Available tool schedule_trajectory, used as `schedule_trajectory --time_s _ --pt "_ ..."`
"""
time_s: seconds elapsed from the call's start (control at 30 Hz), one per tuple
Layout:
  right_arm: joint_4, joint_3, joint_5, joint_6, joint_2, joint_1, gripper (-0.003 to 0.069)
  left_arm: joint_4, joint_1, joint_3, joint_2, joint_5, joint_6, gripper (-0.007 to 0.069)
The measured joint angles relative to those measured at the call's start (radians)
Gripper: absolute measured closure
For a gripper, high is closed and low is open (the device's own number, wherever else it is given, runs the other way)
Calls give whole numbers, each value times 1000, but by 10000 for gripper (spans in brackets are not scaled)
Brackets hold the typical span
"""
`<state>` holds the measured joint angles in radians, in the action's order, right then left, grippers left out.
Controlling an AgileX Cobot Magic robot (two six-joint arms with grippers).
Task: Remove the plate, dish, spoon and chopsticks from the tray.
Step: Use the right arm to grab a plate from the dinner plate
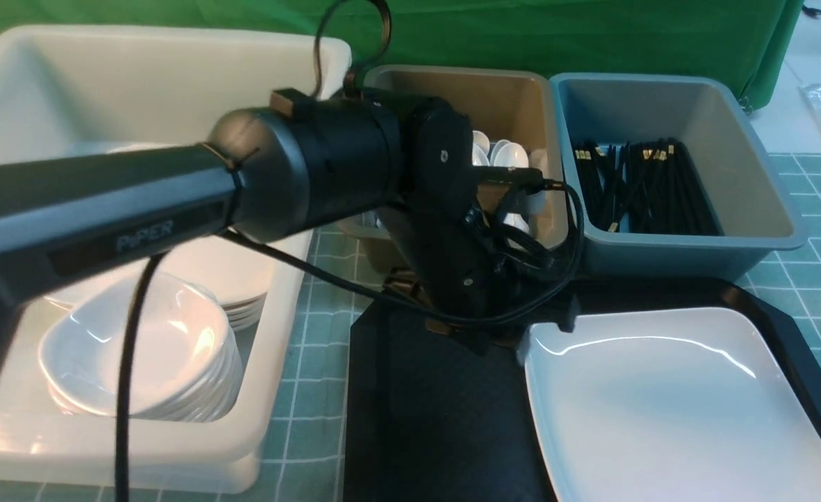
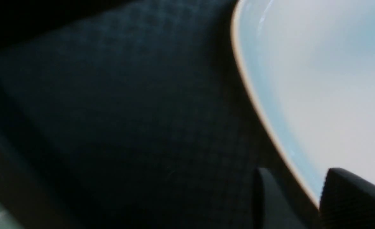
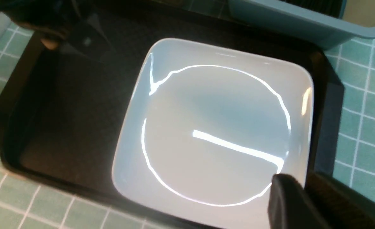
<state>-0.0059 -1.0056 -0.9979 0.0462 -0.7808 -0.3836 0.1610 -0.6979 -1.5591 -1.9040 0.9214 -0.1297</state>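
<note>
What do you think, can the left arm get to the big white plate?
Probably yes. The left gripper is down at the far left corner of the plate, its fingers either side of the rim, and nothing on the tray blocks it.

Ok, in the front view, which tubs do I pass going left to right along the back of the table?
white tub → brown tub → blue tub
</note>
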Motion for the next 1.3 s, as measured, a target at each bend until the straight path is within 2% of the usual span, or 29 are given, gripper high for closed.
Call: schedule_trajectory --time_s 0.1,0.13,0.17,0.37,0.47,0.5,0.53,0.6,0.63,0.73,0.83,1.0,1.3 --pt "58 0 -14 64 -24 0 536 -31 22 -1 43 40 0 515" --pt "121 0 -24 107 -63 -7 536 -45 46 -1 88 61 0 579" --pt "140 0 -26 118 -85 -16 536 -47 62 -1 115 68 0 599" --pt "166 0 -15 129 -260 -120 531 -48 160 -1 231 113 0 610" --pt "153 0 4 96 -361 -213 505 -52 206 4 283 122 0 610" --pt "100 0 22 28 -416 -275 467 -54 229 26 326 122 0 610" --pt "92 0 24 18 -430 -291 454 -54 231 30 331 122 0 610" --pt "-39 0 37 -124 -515 -385 330 -56 244 110 408 111 0 610" --pt "-47 0 39 -134 -521 -392 319 -56 244 110 408 111 0 610" --pt "-136 0 73 -229 -627 -506 106 -54 246 245 491 71 -6 610" --pt "-166 0 124 -292 -706 -571 16 -54 246 328 537 41 -15 610" --pt "-214 0 143 -375 -821 -593 11 -64 249 386 582 24 -25 610" --pt "-230 0 164 -420 -969 -593 97 -100 249 391 615 24 -40 610"
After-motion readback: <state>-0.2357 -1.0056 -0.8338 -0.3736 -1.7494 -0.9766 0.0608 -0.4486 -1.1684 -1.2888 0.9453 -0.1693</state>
